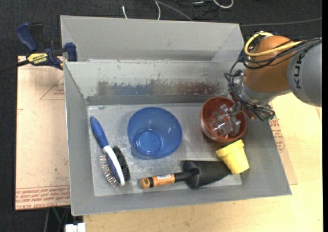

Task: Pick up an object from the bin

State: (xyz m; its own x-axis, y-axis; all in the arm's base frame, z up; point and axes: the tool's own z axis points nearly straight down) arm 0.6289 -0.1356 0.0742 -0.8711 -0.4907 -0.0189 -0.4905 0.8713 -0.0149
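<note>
Right of centre in the frame, low inside a translucent red bowl (206, 122): the gripper (226, 119), beneath an orange wrist cover (269, 67) and a loop of cables, on an arm entering from the right edge; apart or together, cannot tell, given the glare and the tinted wall of the bowl around the tip; whether clamped on the bowl's rim, cannot tell either; red bowl upright on the floor of the grey bin (154, 80), close to the right wall and just below the sloping back wall; just beside it toward the lower right, at its rim, a yellow cup (234, 158); below and left of the cup, along the bottom of the frame, a black trowel with an orange handle (202, 174), head toward the cup, handle pointing left; at the middle of the bin floor, well apart from the gripper, a blue bowl (154, 132), upright and open; at the left, a hairbrush with a blue handle (108, 156), handle toward the upper left, bristled head toward the lower right, near the blue bowl but apart from it.
</note>
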